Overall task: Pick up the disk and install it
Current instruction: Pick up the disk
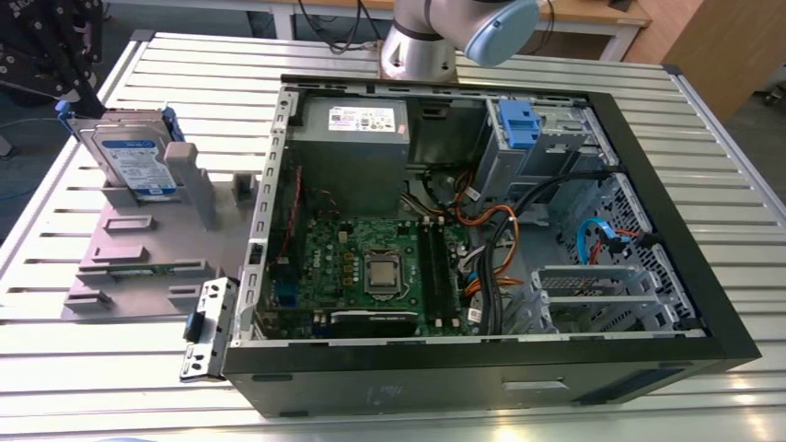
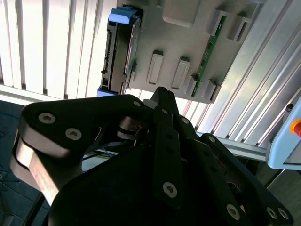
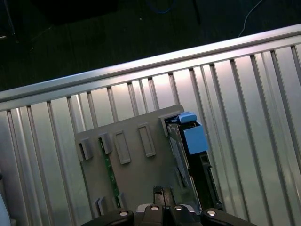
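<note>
We see the fingers (image 2: 162, 92) drawn together w/ nothing between them, hanging over the grey holder plate (image 2: 188, 42), which lies on the slatted tabletop (image 1: 687, 120). The disk (image 1: 129, 157) stands on edge in that holder, at approx. 10 o'clock from the open computer case (image 1: 737, 341), untouched.

Risks, as we judge them:
- The disk is upright in a narrow slot, so a grip off-centre or on the blue rails alone could tip it or jam it on the way out, and may drag the holder too
- Inside the case, the bay w/ the blue latch (image 1: 522, 124) sits at approx. 1 o'clock, and orange/black cables (image 1: 491, 221) run close by (a snag hazard)

The exterior view gives us the case, the bay and the disk's label face. In both wrist views the disk (image 3: 193, 139) is edge-on, showing its slot fit. They also show a green memory stick (image 2: 209, 52) in a neighbouring slot, and the fingers' line to the holder
</note>
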